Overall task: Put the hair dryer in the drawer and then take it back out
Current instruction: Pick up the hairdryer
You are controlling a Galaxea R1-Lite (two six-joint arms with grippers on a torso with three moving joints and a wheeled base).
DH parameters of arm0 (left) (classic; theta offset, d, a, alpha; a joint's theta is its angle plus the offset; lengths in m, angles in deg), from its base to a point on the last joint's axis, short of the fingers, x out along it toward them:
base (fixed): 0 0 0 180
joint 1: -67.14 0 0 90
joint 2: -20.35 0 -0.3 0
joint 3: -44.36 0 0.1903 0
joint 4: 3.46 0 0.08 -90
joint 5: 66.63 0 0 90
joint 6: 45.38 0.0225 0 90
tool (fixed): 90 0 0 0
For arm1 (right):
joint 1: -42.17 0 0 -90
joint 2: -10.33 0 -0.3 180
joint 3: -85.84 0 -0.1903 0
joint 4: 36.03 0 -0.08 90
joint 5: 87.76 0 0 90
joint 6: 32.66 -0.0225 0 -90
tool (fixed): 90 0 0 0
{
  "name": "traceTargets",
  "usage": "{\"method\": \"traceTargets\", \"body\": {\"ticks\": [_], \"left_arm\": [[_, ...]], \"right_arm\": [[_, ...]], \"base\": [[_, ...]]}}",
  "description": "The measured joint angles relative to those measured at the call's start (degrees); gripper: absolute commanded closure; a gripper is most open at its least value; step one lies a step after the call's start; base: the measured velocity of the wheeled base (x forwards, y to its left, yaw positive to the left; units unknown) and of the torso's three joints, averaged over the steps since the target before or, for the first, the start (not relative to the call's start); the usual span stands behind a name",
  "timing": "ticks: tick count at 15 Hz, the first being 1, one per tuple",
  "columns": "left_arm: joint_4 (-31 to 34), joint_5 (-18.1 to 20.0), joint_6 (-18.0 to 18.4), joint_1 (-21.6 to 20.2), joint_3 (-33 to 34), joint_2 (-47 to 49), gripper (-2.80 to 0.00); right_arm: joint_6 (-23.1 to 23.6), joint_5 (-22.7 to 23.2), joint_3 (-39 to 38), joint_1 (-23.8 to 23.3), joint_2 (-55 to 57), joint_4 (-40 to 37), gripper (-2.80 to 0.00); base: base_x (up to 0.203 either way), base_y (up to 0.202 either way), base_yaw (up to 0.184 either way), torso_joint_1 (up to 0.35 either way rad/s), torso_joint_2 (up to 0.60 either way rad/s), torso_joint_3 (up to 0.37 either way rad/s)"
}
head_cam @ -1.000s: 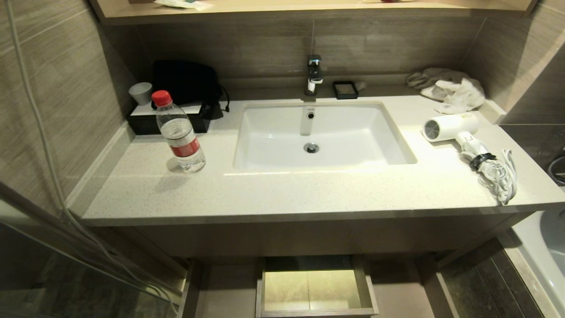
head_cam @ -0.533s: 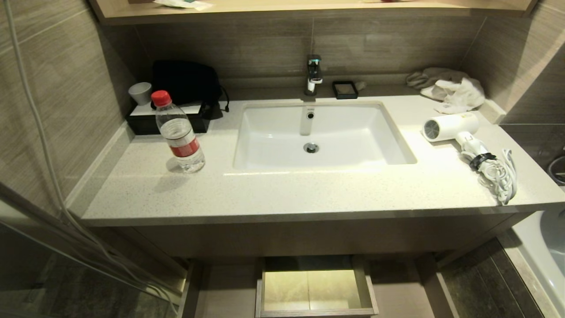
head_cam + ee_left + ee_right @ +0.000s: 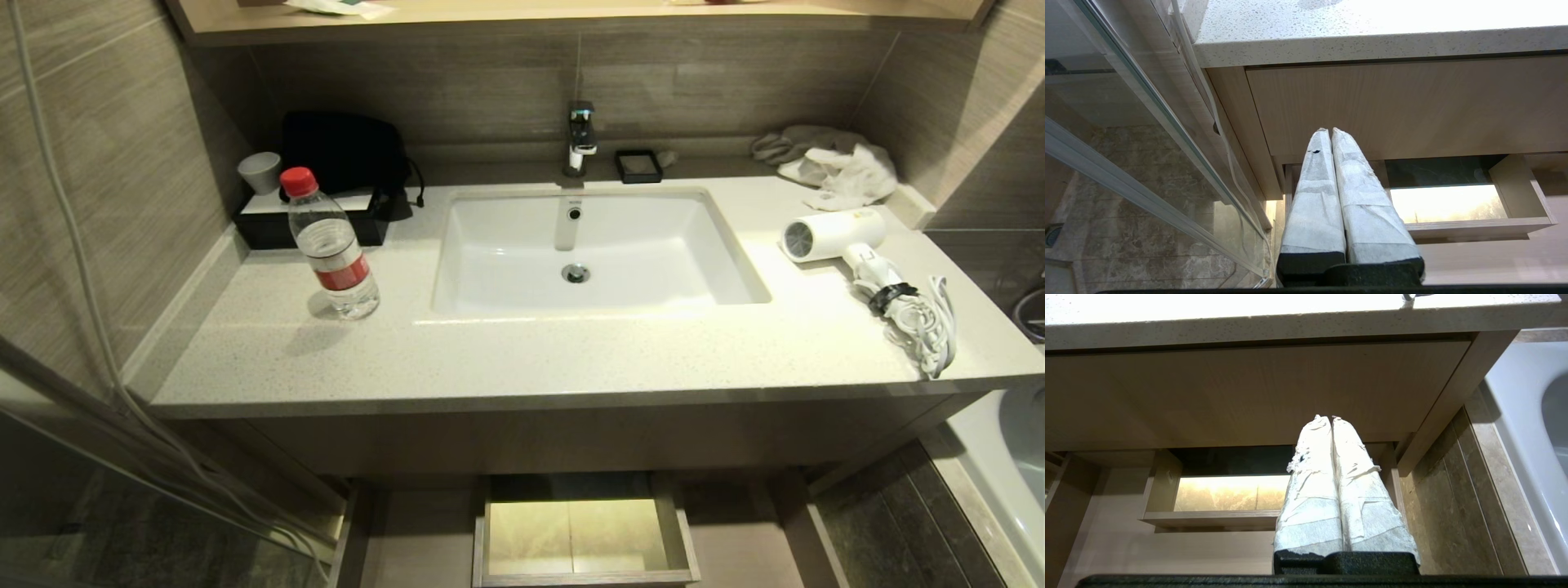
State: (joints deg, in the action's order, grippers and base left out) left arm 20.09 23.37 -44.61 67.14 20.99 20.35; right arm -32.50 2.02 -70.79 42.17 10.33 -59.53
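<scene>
The hair dryer (image 3: 833,234) lies on the countertop (image 3: 522,359) right of the sink (image 3: 498,253), grille toward the basin, its bundled cord (image 3: 922,322) near the counter's front edge. Below, the drawer (image 3: 682,531) stands pulled out; its boxed cutout looks empty, though glare hides detail. A water bottle (image 3: 331,245), grey cup (image 3: 260,172) and black bag (image 3: 343,155) sit left; cloths (image 3: 833,167) lie behind the dryer. The left gripper (image 3: 1329,130) and right gripper (image 3: 1330,417) hang under the counter, fingers pressed together, holding nothing.
</scene>
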Motion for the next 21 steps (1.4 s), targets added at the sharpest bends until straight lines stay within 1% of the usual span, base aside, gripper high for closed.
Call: {"method": "traceTargets", "body": {"ticks": [5,6,8,11,13,16,17,18,19,21], "left_arm": [[0.0,0.0,0.0,0.0,0.0,0.0,0.00],[0.0,0.0,0.0,0.0,0.0,0.0,0.00],[0.0,0.0,0.0,0.0,0.0,0.0,0.00],[0.0,0.0,0.0,0.0,0.0,0.0,0.00],[0.0,0.0,0.0,0.0,0.0,0.0,0.00],[0.0,0.0,0.0,0.0,0.0,0.0,0.00],[0.0,0.0,0.0,0.0,0.0,0.0,0.00],[0.0,0.0,0.0,0.0,0.0,0.0,0.00],[0.0,0.0,0.0,0.0,0.0,0.0,0.00],[0.0,0.0,0.0,0.0,0.0,0.0,0.00]], "right_arm": [[0.0,-0.2,0.1,0.0,0.0,0.0,0.00],[0.0,-0.2,1.0,0.0,0.0,-1.3,0.00],[0.0,-0.3,6.1,0.0,0.1,-5.0,0.00],[0.0,-0.4,22.9,0.0,2.5,-17.2,0.00],[0.0,-0.4,38.5,0.0,8.0,-27.2,0.00],[-0.1,-0.4,62.7,-0.2,23.0,-39.2,0.00],[-0.1,-0.4,71.3,-0.4,29.3,-42.4,0.00],[-0.3,-0.4,77.7,-0.6,34.3,-44.8,0.00],[-1.0,-0.4,86.0,-0.8,41.0,-48.0,0.00],[-2.8,-0.4,97.3,-1.2,51.0,-53.3,0.00]], "base": [[0.000,0.000,0.000,0.000,0.00,0.000],[0.000,0.000,0.000,0.000,0.00,0.000],[0.000,0.000,0.000,0.000,0.00,0.000],[0.000,0.000,0.000,0.000,0.00,0.000],[0.000,0.000,0.000,0.000,0.00,0.000],[0.000,0.000,0.000,0.000,0.00,0.000],[0.000,0.000,0.000,0.000,0.00,0.000],[0.000,0.000,0.000,0.000,0.00,0.000],[0.000,0.000,0.000,0.000,0.00,0.000],[0.000,0.000,0.000,0.000,0.00,0.000]]}}
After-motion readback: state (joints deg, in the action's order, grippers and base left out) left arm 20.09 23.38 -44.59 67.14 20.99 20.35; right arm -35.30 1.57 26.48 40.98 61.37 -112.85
